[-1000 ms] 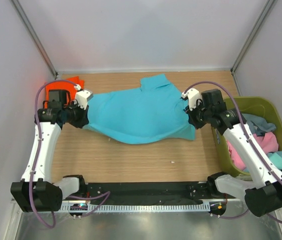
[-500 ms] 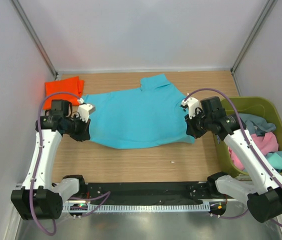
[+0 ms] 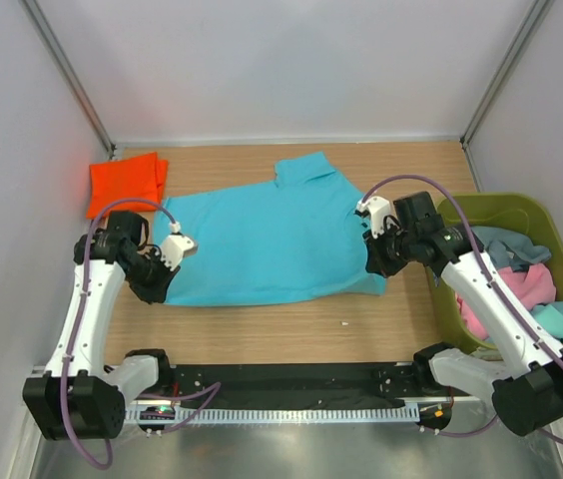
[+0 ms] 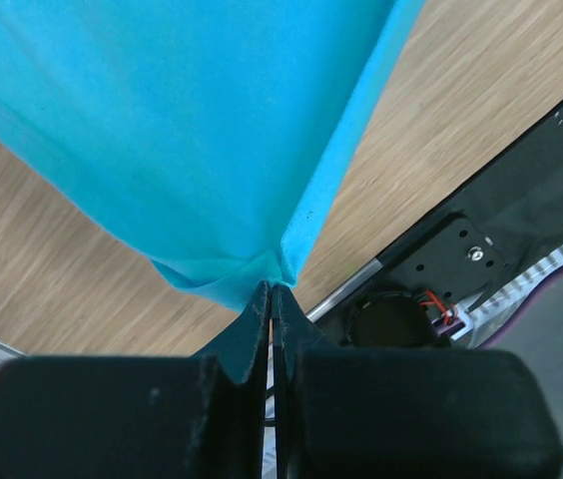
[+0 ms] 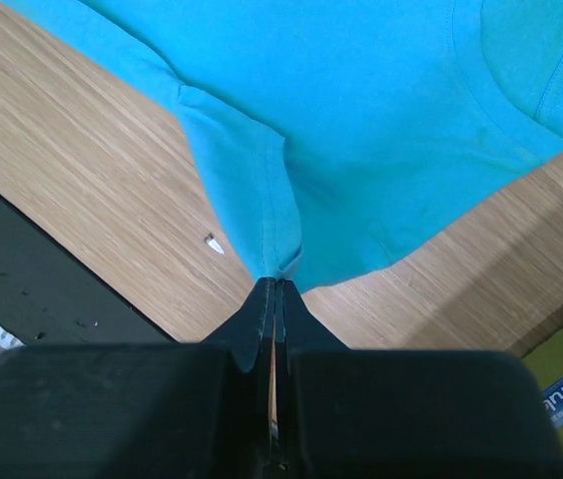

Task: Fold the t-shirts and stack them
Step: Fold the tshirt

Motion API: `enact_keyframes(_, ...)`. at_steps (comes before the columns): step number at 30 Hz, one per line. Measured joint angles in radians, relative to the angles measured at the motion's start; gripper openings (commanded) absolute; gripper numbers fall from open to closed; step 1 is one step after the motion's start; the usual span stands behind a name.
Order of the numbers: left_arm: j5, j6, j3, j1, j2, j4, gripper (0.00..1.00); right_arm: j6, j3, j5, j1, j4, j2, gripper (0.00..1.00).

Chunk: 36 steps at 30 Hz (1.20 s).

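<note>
A turquoise-blue t-shirt (image 3: pixel 272 239) lies spread across the middle of the wooden table. My left gripper (image 3: pixel 159 283) is shut on its near left corner; the left wrist view shows the cloth (image 4: pixel 192 150) pinched at the fingertips (image 4: pixel 273 289). My right gripper (image 3: pixel 374 261) is shut on its near right corner; the right wrist view shows the shirt (image 5: pixel 361 120) bunched at the fingertips (image 5: pixel 276 283). A folded bright orange t-shirt (image 3: pixel 127 181) lies at the far left. Pink, grey-blue and teal shirts (image 3: pixel 526 289) lie in the bin.
An olive-green plastic bin (image 3: pixel 561 235) stands at the right edge of the table. A small white scrap (image 3: pixel 344 322) lies on the wood near the front. A black rail (image 3: pixel 281 379) runs along the near edge. Walls close in the back and sides.
Both grippers have pulled the turquoise shirt's near edge toward the front. The shirt has flattened and its near hem is straighter. The orange shirt is now uncovered by the left arm.
</note>
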State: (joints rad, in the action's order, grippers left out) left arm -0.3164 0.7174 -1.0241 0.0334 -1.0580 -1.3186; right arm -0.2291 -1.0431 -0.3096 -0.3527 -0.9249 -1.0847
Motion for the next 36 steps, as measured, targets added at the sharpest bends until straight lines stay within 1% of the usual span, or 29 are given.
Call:
enact_keyframes(9, 0.043, 0.059, 0.030, 0.000, -0.102, -0.011, 0.00, -0.002, -0.006, 0.013, -0.019, 0.006, -0.036, 0.01)
enact_keyframes(15, 0.043, 0.058, 0.030, 0.000, -0.149, -0.011, 0.00, -0.006, -0.081, 0.029, -0.019, 0.034, -0.094, 0.01)
enact_keyframes(20, 0.044, 0.015, 0.030, 0.000, -0.165, -0.011, 0.00, -0.028, -0.140, 0.060, -0.019, 0.082, -0.153, 0.01)
enact_keyframes(25, 0.050, -0.060, 0.030, 0.007, -0.175, 0.004, 0.00, -0.050, -0.177, 0.092, -0.019, 0.119, -0.214, 0.01)
enact_keyframes(30, 0.089, -0.133, 0.033, 0.052, -0.175, 0.078, 0.00, -0.077, -0.182, 0.130, -0.019, 0.145, -0.244, 0.01)
enact_keyframes(36, 0.135, -0.184, 0.034, 0.107, -0.175, 0.160, 0.00, -0.094, -0.200, 0.160, -0.019, 0.167, -0.263, 0.01)
